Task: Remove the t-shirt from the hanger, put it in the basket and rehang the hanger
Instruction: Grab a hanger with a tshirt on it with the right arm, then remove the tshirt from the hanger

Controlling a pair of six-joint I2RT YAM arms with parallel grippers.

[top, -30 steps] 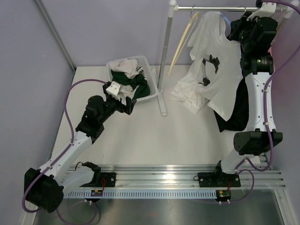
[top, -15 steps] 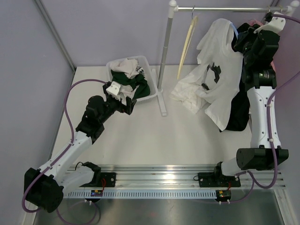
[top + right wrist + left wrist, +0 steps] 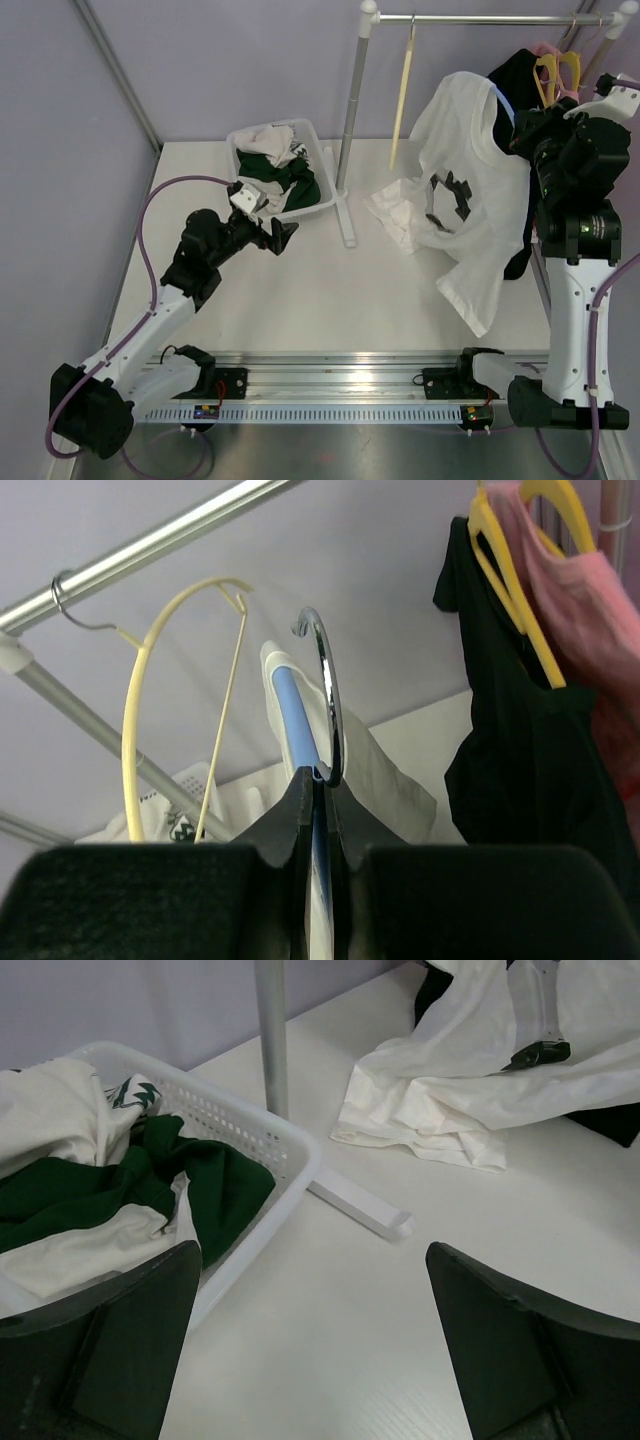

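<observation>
My right claw [image 3: 320, 780] is clenched on the slim blue hanger with the curved chrome hook [image 3: 325, 680], its arm standing upright at the frame's right. The limp white cotton t-shirt with black print [image 3: 470, 210] drapes from the hanger, seemingly clear of the steel rail [image 3: 470, 18] where it hung a second ago. My left claw [image 3: 318, 1350] gapes, released, well above the counter [image 3: 330, 300].

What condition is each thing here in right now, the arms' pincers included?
left pincer: open, empty.
right pincer: shut on blue chrome-hooked hanger.
blue chrome-hooked hanger: off the metal rail, held up.
white printed t-shirt: draped on that hanger.
cream hanger: bare, hooked on rail.
white plastic basket: filled with green and white clothes.
black shirt: hanging on yellow hanger.
</observation>
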